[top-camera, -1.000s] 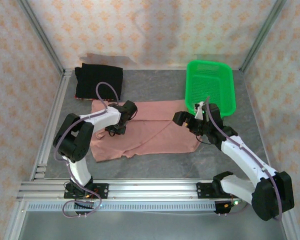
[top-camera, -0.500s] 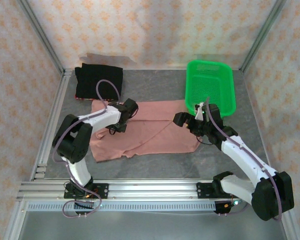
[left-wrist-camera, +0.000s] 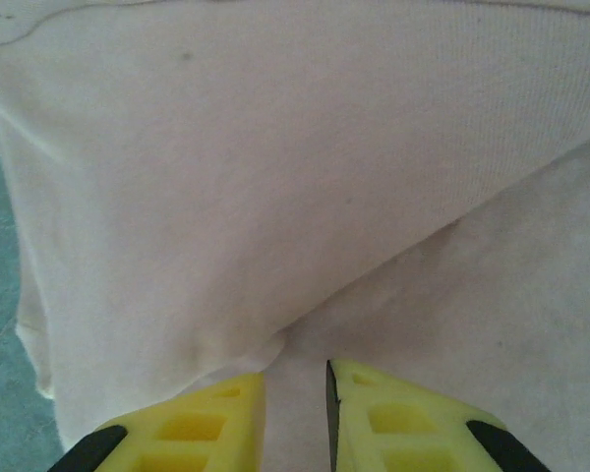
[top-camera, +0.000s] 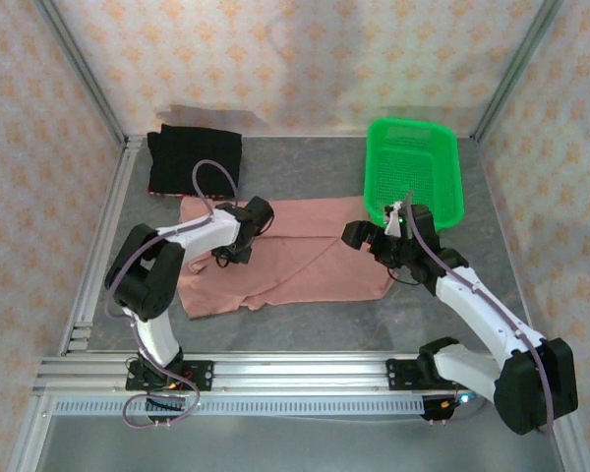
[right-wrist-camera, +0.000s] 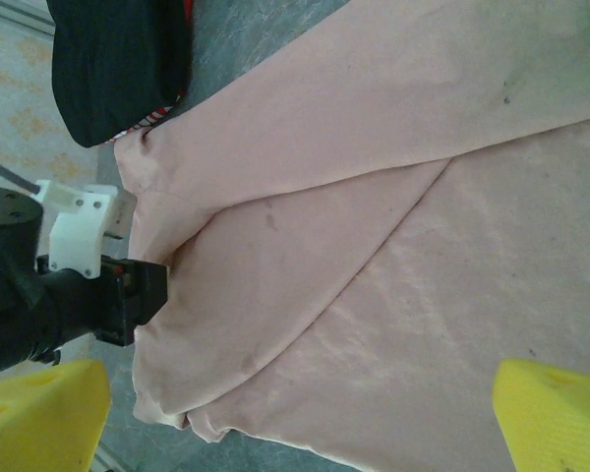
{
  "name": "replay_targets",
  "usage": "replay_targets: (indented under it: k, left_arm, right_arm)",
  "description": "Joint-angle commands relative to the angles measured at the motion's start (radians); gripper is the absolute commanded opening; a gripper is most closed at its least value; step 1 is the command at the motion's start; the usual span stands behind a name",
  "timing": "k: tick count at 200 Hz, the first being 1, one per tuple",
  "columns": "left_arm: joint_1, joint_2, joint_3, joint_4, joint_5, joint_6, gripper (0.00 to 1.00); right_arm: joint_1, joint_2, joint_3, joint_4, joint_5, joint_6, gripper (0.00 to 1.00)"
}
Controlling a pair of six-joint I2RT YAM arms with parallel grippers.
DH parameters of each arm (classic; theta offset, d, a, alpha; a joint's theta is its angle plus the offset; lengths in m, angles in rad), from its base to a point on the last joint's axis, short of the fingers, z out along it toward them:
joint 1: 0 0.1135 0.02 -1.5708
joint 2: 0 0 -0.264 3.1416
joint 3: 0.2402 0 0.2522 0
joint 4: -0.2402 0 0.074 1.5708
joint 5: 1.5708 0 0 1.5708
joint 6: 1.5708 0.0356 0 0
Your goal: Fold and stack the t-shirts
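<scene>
The pink shirt (top-camera: 305, 265) is part-folded and unstacked; the black shirt (top-camera: 195, 160) lies folded just beyond its far-left corner. The left gripper (left-wrist-camera: 295, 382) is part open over the pink shirt, and the right gripper (right-wrist-camera: 295, 413) hangs open above it.

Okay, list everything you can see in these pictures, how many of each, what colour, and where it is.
pink shirt: one, dusty pink, partly folded, mid-table
black shirt: one, black with a red edge, folded, far left corner
basket: one, green mesh, far right side
table: one, grey, under everything
left pincer: one, yellow fingers, part open, just above the pink shirt's left part
right pincer: one, yellow fingers, open, above the pink shirt's right part
</scene>
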Motion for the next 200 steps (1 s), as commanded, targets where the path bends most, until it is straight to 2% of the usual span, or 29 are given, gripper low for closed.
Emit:
replay_targets:
  k: [1,80,129,200]
  left_arm:
    - [-0.001,0.030,0.034,-0.031,0.012,0.002,0.23]
    - [0.049,0.075,0.074,-0.036,-0.068,0.016,0.22]
    - [0.090,0.125,0.089,-0.045,-0.068,0.033,0.22]
    - [0.107,0.109,0.064,-0.031,-0.081,0.033,0.23]
  right_arm:
    - [-0.010,-0.029,0.022,-0.030,0.019,-0.022,0.99]
    - [-0.027,-0.034,0.011,-0.023,0.004,-0.015,0.99]
    - [-0.036,-0.036,0.005,-0.028,-0.008,-0.015,0.99]
    - [-0.045,-0.027,0.006,-0.024,-0.014,-0.017,0.99]
